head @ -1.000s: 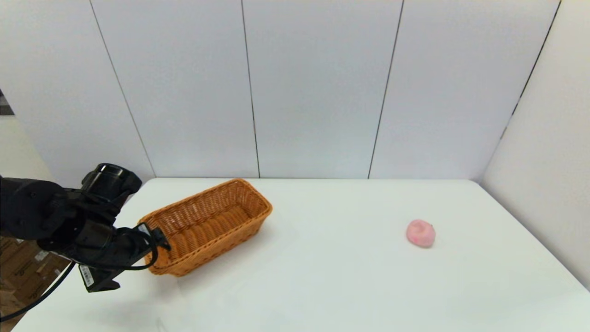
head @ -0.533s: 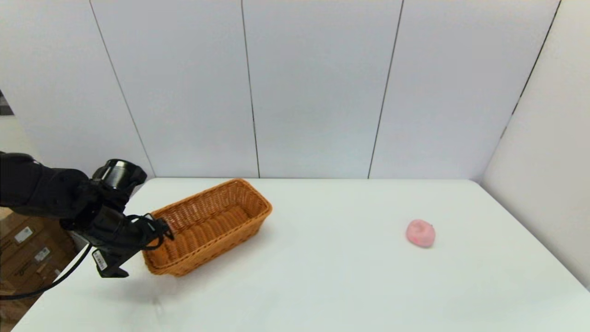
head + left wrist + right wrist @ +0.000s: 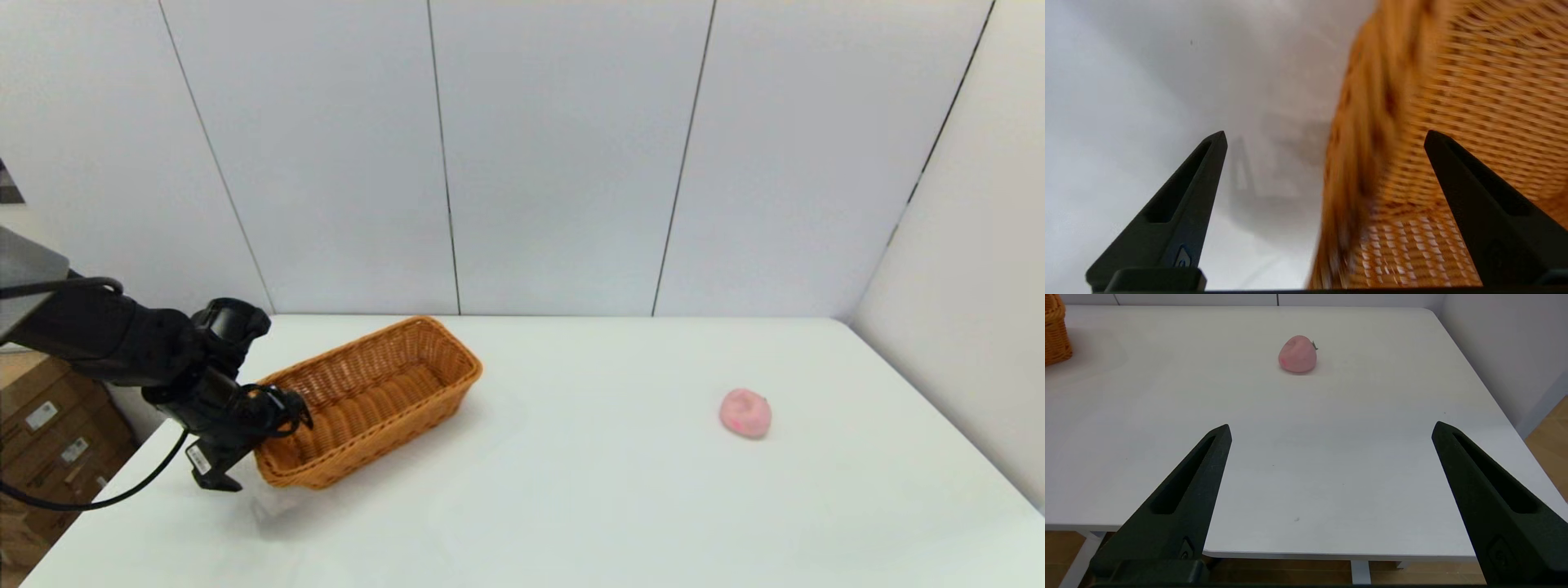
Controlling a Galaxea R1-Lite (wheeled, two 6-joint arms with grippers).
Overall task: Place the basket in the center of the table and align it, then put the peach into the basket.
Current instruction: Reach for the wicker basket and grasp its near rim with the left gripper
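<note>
From my remote seat, the wicker basket (image 3: 371,400) sits on the left part of the white bench (image 3: 571,490), angled so its long side runs from front-left to back-right, nowhere near centered. My left gripper (image 3: 1325,139) is down at the basket's near-left end with its jaws spread wide: in the left wrist view one finger (image 3: 1180,204) hangs over bare bench outside the basket and the other (image 3: 1486,212) is over the woven inside, so the braided rim (image 3: 1359,163) runs between them, not clamped. In the head view I can only see the left arm's black wrist (image 3: 224,408) crowding that corner. The peach (image 3: 744,413) is lying on the bench well off to the right, far from the basket. The right gripper (image 3: 1331,433) is parked back past the front edge of the bench, jaws wide apart and holding nothing, looking toward the peach (image 3: 1297,353).
</note>
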